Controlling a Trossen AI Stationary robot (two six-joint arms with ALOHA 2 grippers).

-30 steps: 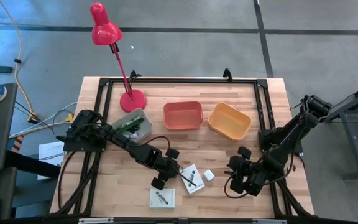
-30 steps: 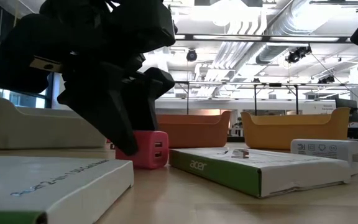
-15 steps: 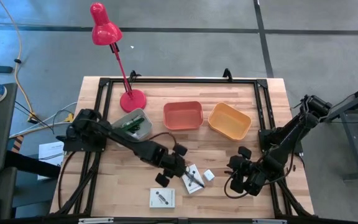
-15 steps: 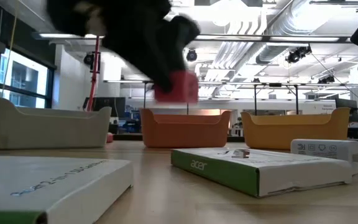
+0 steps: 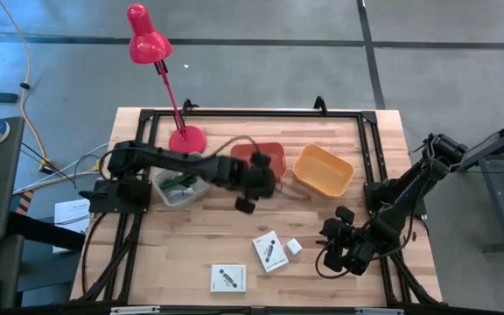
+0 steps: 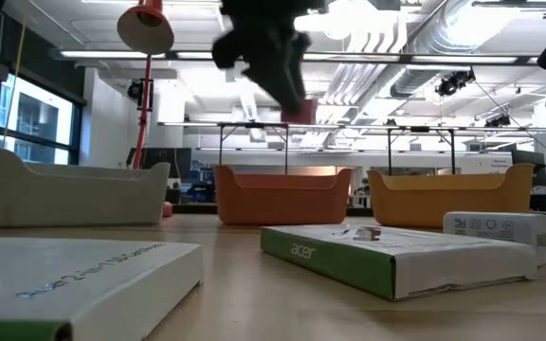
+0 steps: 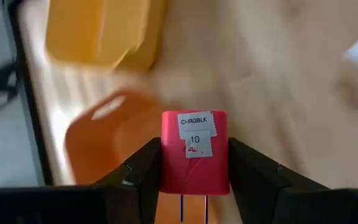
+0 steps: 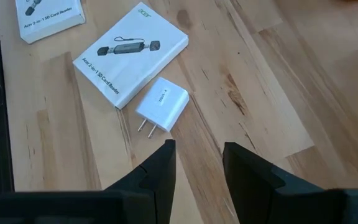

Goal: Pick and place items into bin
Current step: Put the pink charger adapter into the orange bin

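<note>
Left hand (image 7: 194,163) has swung up over the red bin (image 5: 265,155) — gripping pink charger (image 7: 194,151) labelled "CHRGBLK 10".

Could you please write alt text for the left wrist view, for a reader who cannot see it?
The left claw grips a pink charger between its two dark fingers, prongs toward the camera, its white label reading "CHRGBLK 10". Beyond it, blurred, are an orange bin, a yellow bin and the wooden table.
</note>
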